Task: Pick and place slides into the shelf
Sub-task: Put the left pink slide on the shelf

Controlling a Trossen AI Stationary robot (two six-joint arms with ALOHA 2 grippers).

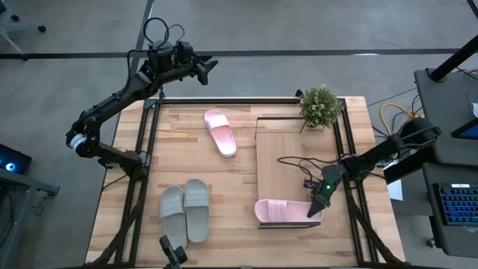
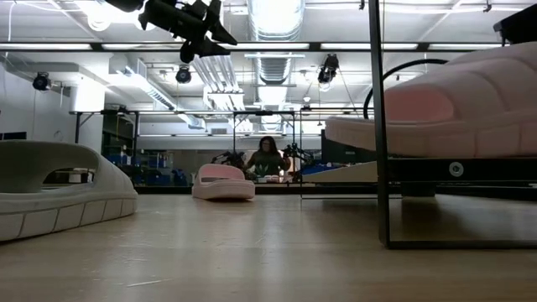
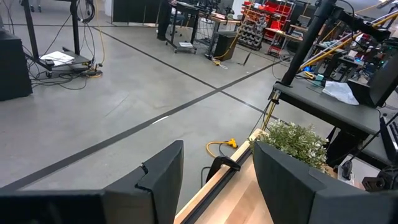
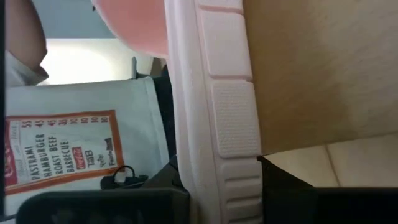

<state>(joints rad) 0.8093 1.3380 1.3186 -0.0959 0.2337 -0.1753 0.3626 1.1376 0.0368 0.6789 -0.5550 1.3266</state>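
Note:
One pink slide (image 1: 284,211) lies across the near end of the shelf (image 1: 287,161), a light-wood board in a thin black frame, and my right gripper (image 1: 318,209) is shut on its right end. The other pink slide (image 1: 220,132) rests sole-down on the table, left of the shelf. The grey-green pair (image 1: 185,211) lies side by side near the front left. My left gripper (image 1: 208,66) hangs open, high over the table's far edge, with nothing between its fingers. My right gripper pinches the pink slide's sole (image 4: 239,180) at its right end, one finger on each face and the ribbed side edge showing between them. The fingers come from the table's right, slanting slightly down, along the slide. The slide lies about level over the board (image 4: 311,74); I cannot tell whether it touches.
A potted plant (image 1: 320,106) stands at the shelf's far right corner. A black frame post (image 2: 377,126) rises at the shelf's near corner. A small black camera mount (image 1: 173,252) sits at the table's front edge. A person (image 2: 267,158) sits far behind the table.

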